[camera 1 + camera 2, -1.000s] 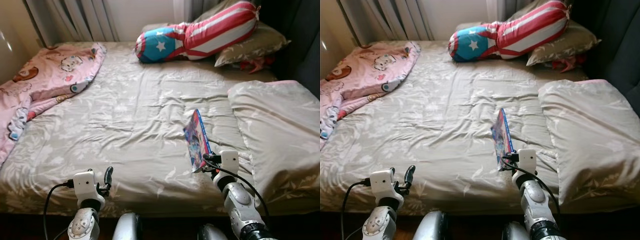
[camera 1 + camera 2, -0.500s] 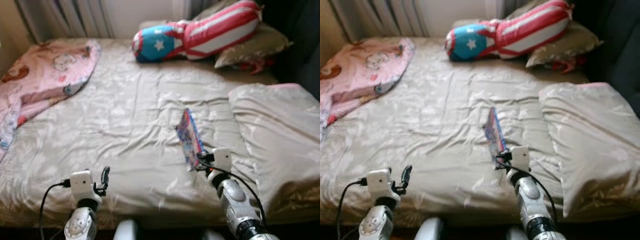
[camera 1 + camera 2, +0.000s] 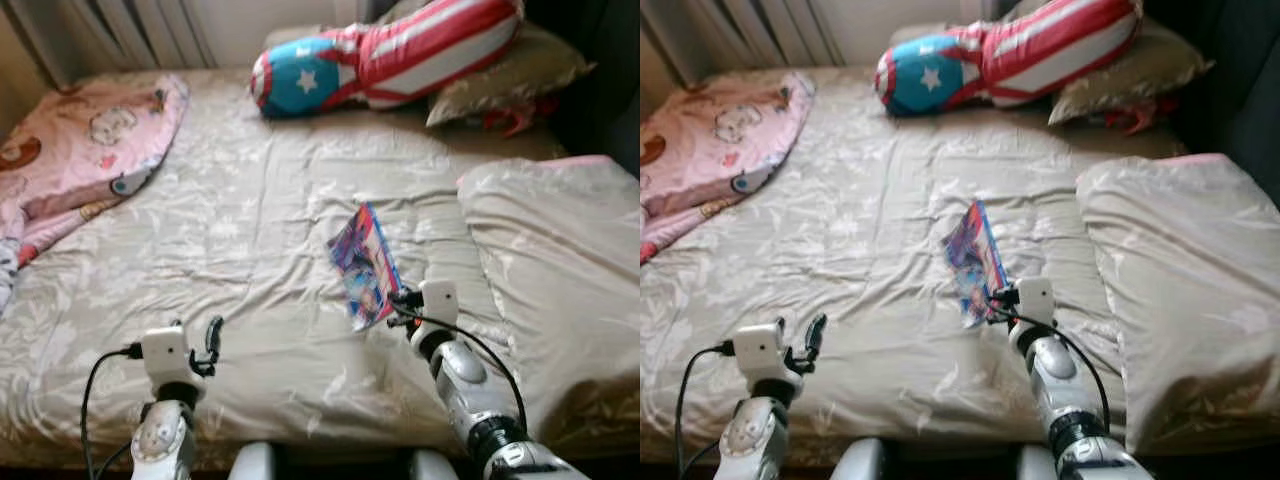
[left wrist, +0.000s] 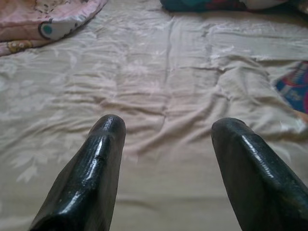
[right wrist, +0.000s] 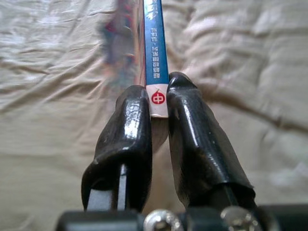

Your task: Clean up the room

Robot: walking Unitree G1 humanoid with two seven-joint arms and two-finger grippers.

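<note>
A thin, colourful book [image 3: 363,264] with a blue spine [image 5: 155,57] stands tilted above the beige bed sheet [image 3: 250,220], held by its lower corner. My right gripper [image 5: 157,103] is shut on that corner near the bed's front right. My left gripper [image 4: 166,132] hovers open over the front left of the bed, with nothing between its fingers [image 4: 101,159].
A pink cartoon blanket [image 3: 70,150] lies bunched at the bed's left. A red, white and blue star pillow [image 3: 390,55] and a beige pillow [image 3: 510,80] sit at the head. A folded beige duvet [image 3: 560,280] covers the right side.
The camera has shifted. My right gripper has carried the book a little left and forward over the sheet, and its cover now faces me more.
</note>
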